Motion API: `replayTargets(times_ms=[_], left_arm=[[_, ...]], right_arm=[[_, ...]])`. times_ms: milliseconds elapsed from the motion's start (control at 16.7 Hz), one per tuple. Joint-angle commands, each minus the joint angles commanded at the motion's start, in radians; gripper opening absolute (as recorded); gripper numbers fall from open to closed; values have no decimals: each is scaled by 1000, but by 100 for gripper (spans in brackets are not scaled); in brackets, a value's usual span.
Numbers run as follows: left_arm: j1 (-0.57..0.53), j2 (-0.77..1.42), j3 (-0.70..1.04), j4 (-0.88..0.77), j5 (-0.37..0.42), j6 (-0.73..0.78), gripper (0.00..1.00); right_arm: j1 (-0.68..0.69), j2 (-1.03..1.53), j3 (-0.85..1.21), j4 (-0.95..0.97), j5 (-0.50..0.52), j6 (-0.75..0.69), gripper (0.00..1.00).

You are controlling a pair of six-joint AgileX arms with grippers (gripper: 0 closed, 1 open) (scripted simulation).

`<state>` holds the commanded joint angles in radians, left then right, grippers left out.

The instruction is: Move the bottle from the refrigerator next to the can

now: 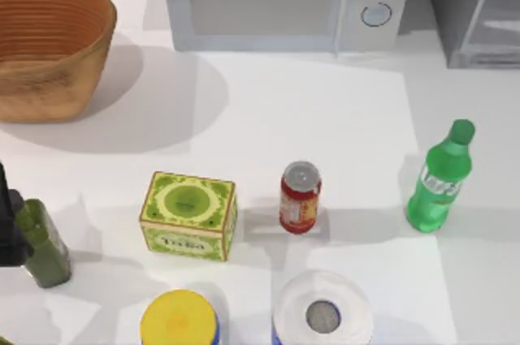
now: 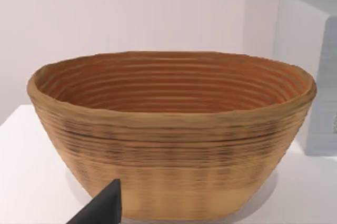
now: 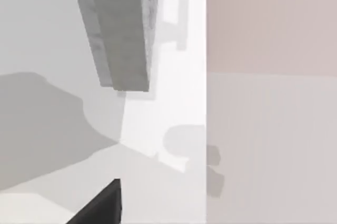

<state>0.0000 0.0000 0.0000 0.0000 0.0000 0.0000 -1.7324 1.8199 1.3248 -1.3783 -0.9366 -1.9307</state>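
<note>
Overhead, the white counter (image 1: 325,109) runs back to a pale pinkish wall, with soft grey shadows lying across it. Along the back stand a woven basket (image 1: 45,45) at the left, a white microwave (image 1: 276,0) with two round knobs in the middle, and the grey fridge (image 1: 475,8) at the right corner, its glass-panelled door showing. Toward the front right, the bottle (image 1: 439,178) stands upright on the counter, out of the fridge, and well apart from the can (image 1: 300,196), which stands upright near the centre. Just left of the can sits a green tea box (image 1: 188,215), close but not touching. At the front edge are a yellow-lidded container (image 1: 179,321) and a white paper roll, the roll just in front of the can. An olive square bottle (image 1: 42,239) stands at the far left edge. Between bottle and can the counter is bare. In the left wrist view the basket (image 2: 174,134) stands close ahead, with a dark fingertip (image 2: 102,205) at the edge; the right wrist view looks at the fridge's grey frame (image 3: 124,29) and the wall. For both the left gripper and the right gripper I cannot tell whether they are open or closed.
</note>
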Motion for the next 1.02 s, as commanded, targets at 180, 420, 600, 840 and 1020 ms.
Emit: replayTargets(times_ms=[180,420,600,840,1020], left_arm=[[0,0,0,0,0,0,100],[0,0,0,0,0,0,100],[0,0,0,0,0,0,100],[0,0,0,0,0,0,100],[0,0,0,0,0,0,100]], right_arm=[[119,7,-4,161,26,188,100],[325,15,-9,443,73,555,100],[490,16,-15,676,112,852,100],[686,14,-23,946,158,1156,100],[781,11,-27,1061,180,1274,100]])
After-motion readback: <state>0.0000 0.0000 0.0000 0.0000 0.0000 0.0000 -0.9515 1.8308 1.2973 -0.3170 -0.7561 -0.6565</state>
